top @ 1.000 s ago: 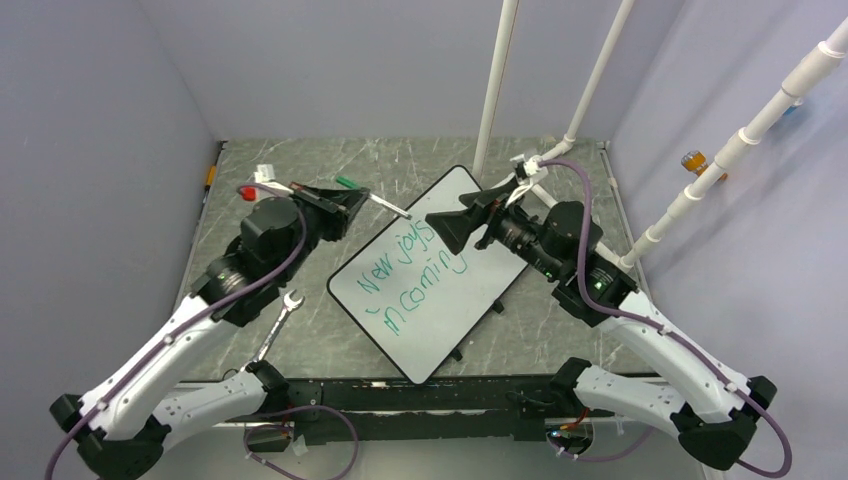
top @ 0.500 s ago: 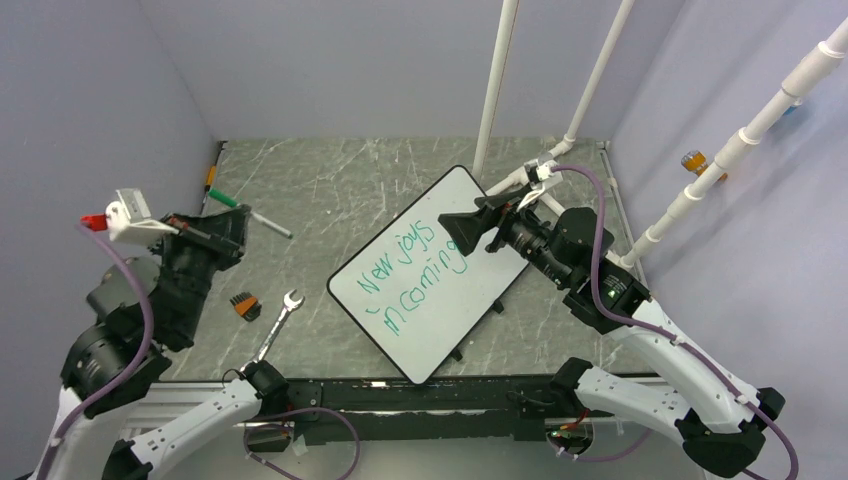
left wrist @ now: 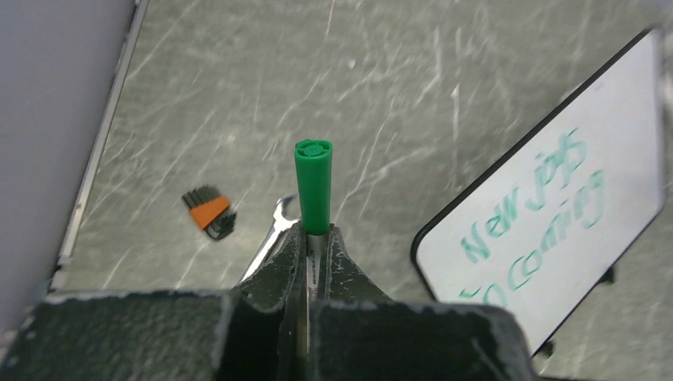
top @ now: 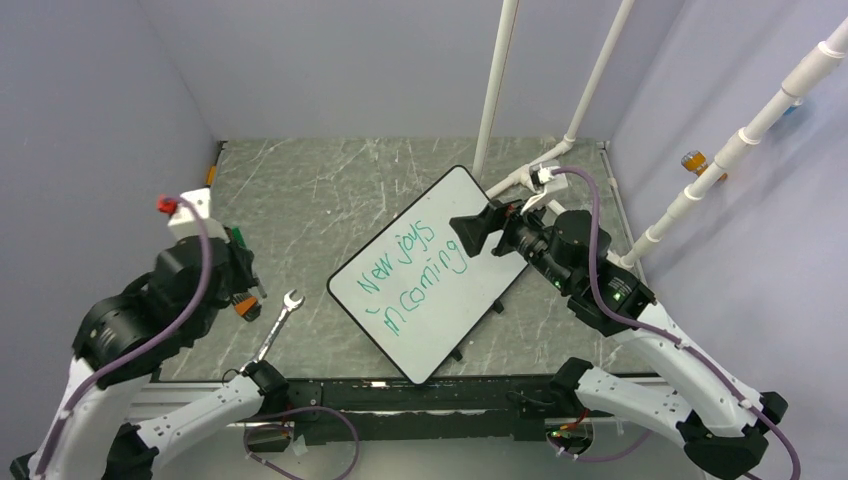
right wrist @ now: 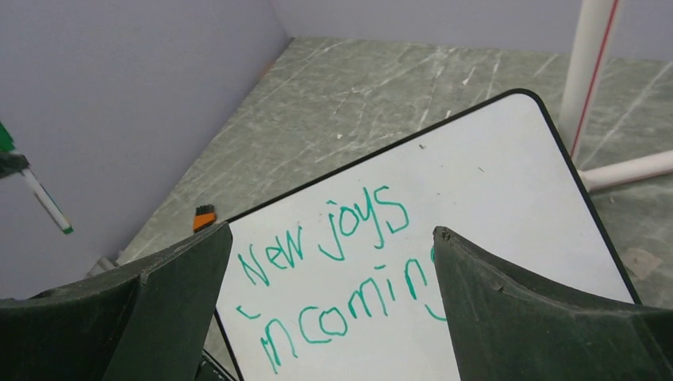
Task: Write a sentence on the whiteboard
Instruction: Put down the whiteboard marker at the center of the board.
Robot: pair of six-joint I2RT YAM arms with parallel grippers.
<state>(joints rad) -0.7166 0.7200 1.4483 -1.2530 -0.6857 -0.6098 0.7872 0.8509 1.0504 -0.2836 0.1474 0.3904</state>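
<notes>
The whiteboard (top: 455, 310) lies tilted on the marble table and bears the sentence (top: 412, 272), "New joys incoming", in green on two lines. My left gripper (top: 240, 265) is far left of the board, above the table, shut on a green marker (left wrist: 313, 186) whose green end points toward the camera. My right gripper (top: 470, 232) hovers over the board's far right part, wide open and empty. In the right wrist view the sentence (right wrist: 341, 262) shows between the fingers (right wrist: 159, 302) of the right gripper (right wrist: 329, 230). The board (left wrist: 627, 119) also shows at the right of the left wrist view.
A silver wrench (top: 280, 320) and an orange-and-black hex key set (top: 243, 303) lie left of the board, below my left gripper. White pipes (top: 497, 90) rise behind the board, and another (top: 720, 165) runs at the right. Grey walls enclose the table.
My left arm has swung away from the board to the far left, carrying the marker. My right gripper has drawn back slightly to the right, still open.
</notes>
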